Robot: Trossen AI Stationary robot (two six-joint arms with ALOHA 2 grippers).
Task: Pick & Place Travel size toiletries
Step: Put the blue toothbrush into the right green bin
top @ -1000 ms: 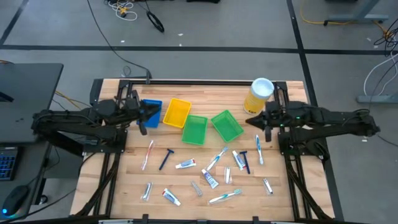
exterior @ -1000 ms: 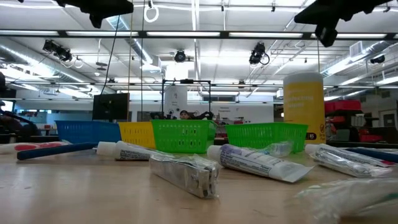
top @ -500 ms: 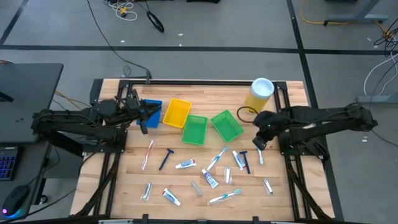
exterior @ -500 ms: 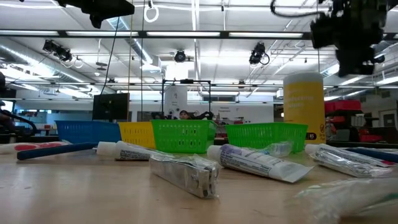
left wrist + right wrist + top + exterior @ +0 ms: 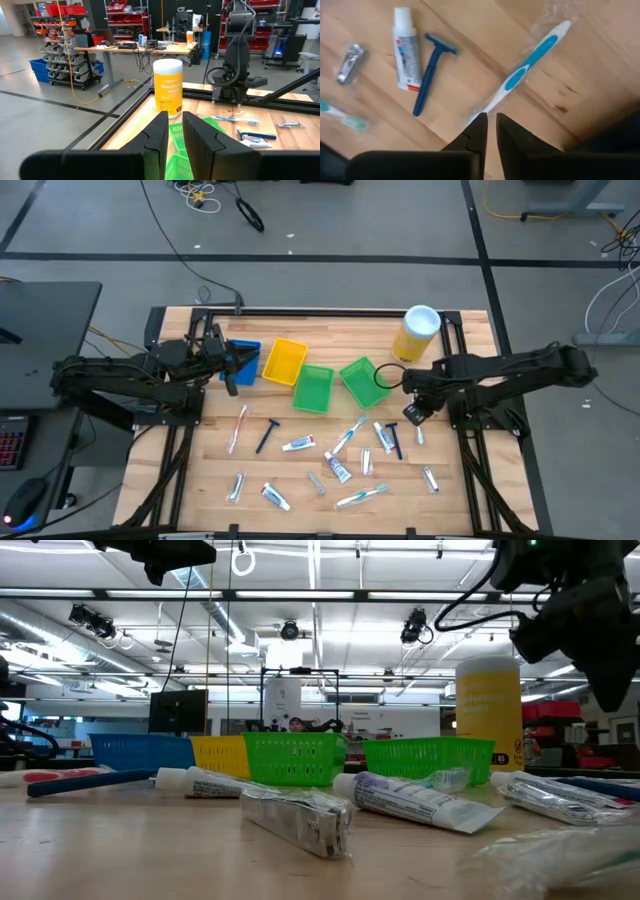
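R gripper [image 5: 415,414] over toothbrush [image 5: 526,71], fingers slightly apart, empty. Advise: widen, straddle handle mid-length, avoid razor [image 5: 429,71] at 9 o'clock. L gripper [image 5: 231,366] parked, nearly together.

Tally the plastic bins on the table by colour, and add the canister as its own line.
Blue bin: 1
Yellow bin: 1
Green bins: 2
Yellow canister with white lid: 1
Total: 5
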